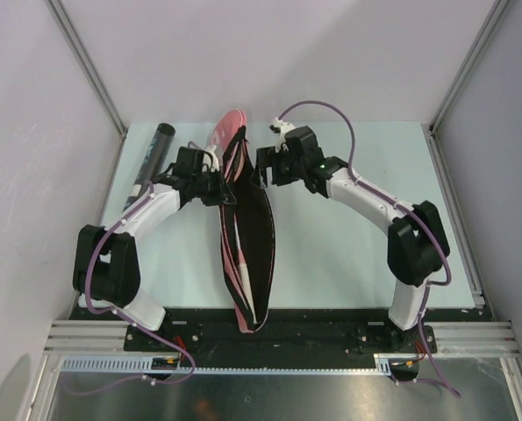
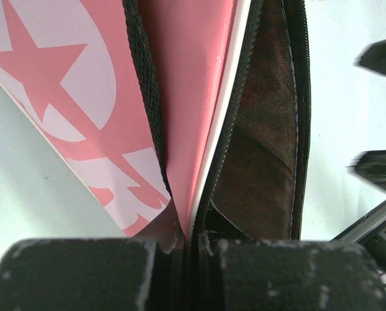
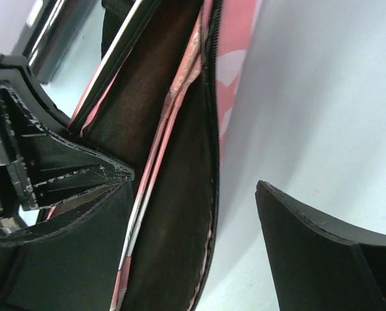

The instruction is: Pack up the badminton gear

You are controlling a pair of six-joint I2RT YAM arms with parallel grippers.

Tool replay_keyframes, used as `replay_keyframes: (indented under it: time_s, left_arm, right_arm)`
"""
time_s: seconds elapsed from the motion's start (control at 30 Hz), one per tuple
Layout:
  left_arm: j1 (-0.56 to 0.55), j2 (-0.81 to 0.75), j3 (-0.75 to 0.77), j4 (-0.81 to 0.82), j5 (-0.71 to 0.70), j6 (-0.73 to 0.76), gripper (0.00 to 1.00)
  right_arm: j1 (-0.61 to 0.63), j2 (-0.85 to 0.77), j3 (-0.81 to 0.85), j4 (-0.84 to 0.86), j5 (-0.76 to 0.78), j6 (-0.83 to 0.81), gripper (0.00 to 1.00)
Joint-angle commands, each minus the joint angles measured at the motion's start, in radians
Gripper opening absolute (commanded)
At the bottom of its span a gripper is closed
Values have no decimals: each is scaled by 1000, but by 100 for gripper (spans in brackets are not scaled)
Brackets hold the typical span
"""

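Pink bag (image 1: 259,237) lies down the middle of the table (image 1: 348,254), running 12 to 6 o'clock. It is unzipped, mouth gaping, black lining showing.

Left claw (image 2: 187,241) is on the bag's 9 o'clock side toward the far end, pinched tight on the zip edge and holding that flap.

Right claw (image 3: 196,183) is opposite, on the 3 o'clock side, fingers spread wide and holding nothing. The bag's right zip rim runs between them, one finger over the lining, the other over bare table. Can't tell if either touches the rim.

Inside the bag, a thin white-and-pink strip lies along its length.

Black tube (image 1: 153,158) sits on the table at 10 o'clock, just left of the left claw, apart from the bag.
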Motion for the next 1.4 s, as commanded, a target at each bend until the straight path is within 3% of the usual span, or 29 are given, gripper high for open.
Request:
replay_keyframes:
  time_s: [0.0,0.17,0.2,0.33,0.43,0.5,0.53,0.57,0.6,0.67,0.7,0.77,1.0,1.13,1.17,1.23,1.33,1.37]
  left_arm:
    - [-32,-54,8,14,56,43,0]
    - [-45,-62,8,14,49,57,0]
    - [-51,-62,10,16,50,65,0]
    - [-59,-56,18,14,59,73,1]
    - [-67,-54,27,14,70,79,2]
    - [-79,-62,30,16,76,83,15]
    - [-87,-79,28,14,78,85,36]
    - [-107,-90,31,14,75,86,47]
    - [-120,-99,31,14,61,98,65]
    - [-156,-125,39,14,47,109,80]
    - [-170,-129,44,16,30,117,94]
    - [-203,-142,45,14,16,123,99]
    - [-335,-145,59,0,-143,175,100]
    - [-374,-136,51,-15,-261,183,89]
    - [-381,-139,53,-15,-299,186,85]
    - [-384,-140,53,-21,-342,183,67]
    - [-384,-133,64,-32,-407,184,41]
    - [-384,-123,67,-32,-418,186,34]
  right_arm:
    - [8,60,44,100,-133,-35,81]
    - [7,145,52,126,-121,-15,74]
    - [5,149,61,125,-122,20,65]
    - [-1,133,43,183,-147,97,45]
    - [-1,111,41,181,-144,180,12]
    - [2,78,32,174,-104,223,0]
    - [0,64,12,171,-86,276,0]
    - [0,50,3,169,-64,300,0]
    - [2,21,-10,168,-23,327,0]
    - [3,-7,-43,155,28,416,0]
    - [3,-30,-54,158,61,451,0]
    - [5,-53,-92,152,105,562,0]
    - [53,-150,-171,146,252,824,0]
    - [63,-197,-209,151,295,915,0]
    - [66,-214,-215,151,312,927,0]
    - [68,-231,-241,161,326,939,0]
    - [66,-245,-254,186,304,877,15]
    - [62,-246,-254,194,263,831,25]
